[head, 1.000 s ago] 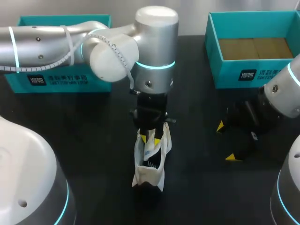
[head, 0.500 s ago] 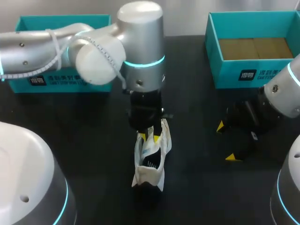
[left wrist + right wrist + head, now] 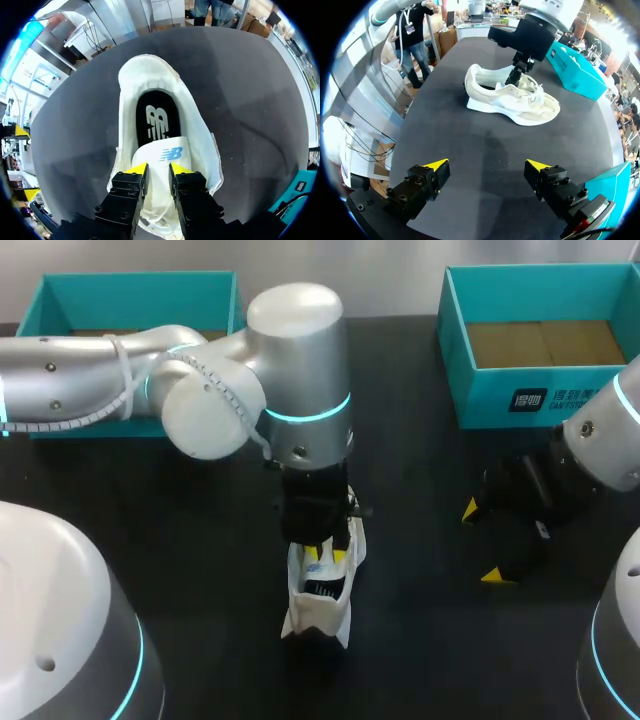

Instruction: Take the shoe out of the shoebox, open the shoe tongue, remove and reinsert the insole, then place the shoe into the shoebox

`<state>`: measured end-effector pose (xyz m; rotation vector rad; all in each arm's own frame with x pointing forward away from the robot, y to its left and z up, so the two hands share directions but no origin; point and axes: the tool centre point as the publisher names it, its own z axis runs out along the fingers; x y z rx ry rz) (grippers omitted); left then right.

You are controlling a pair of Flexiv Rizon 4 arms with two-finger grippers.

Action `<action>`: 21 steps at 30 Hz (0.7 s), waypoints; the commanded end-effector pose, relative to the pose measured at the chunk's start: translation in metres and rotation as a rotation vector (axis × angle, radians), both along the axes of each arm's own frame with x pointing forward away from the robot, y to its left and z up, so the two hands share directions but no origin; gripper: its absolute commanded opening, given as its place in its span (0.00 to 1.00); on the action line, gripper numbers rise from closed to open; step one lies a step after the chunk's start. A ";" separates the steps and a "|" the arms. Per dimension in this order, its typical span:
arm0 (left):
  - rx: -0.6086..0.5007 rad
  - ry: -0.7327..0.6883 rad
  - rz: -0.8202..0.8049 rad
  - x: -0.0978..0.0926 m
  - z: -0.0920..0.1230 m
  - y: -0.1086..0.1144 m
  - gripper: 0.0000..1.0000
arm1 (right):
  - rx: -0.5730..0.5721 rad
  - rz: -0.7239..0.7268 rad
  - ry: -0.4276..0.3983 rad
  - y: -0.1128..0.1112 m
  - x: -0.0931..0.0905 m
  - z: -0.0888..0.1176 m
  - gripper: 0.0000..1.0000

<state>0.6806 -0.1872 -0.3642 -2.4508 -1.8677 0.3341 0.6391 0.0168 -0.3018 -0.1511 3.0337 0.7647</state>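
Observation:
A white shoe (image 3: 318,612) lies on the black table's middle, heel toward the near edge. In the left wrist view its black insole (image 3: 156,117) shows inside the opening, and the white tongue (image 3: 165,152) runs up between the fingers. My left gripper (image 3: 326,556) stands straight above the shoe (image 3: 202,132), shut on the tongue. In the right wrist view the shoe (image 3: 512,102) lies ahead on its sole with the left gripper (image 3: 513,76) reaching down into it. My right gripper (image 3: 483,543) hangs wide open to the shoe's right with nothing in it (image 3: 487,169).
A teal shoebox (image 3: 470,390) with a brown floor stands at the back right. A second teal box (image 3: 60,290) stands at the back left behind my left arm. Bare black table lies between the shoe and my right gripper.
My left arm has swung a little and come down, so its gripper sits lower in the shoe's mouth. The shoe and my right arm have stayed in place.

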 end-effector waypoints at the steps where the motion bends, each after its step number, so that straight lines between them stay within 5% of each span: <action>1: -0.038 -0.022 0.012 0.001 0.021 0.011 0.27 | -0.002 0.000 -0.002 0.001 -0.001 -0.001 1.00; 21: -0.037 -0.117 0.139 0.025 0.012 0.001 0.29 | -0.002 0.000 -0.002 0.001 -0.001 -0.001 1.00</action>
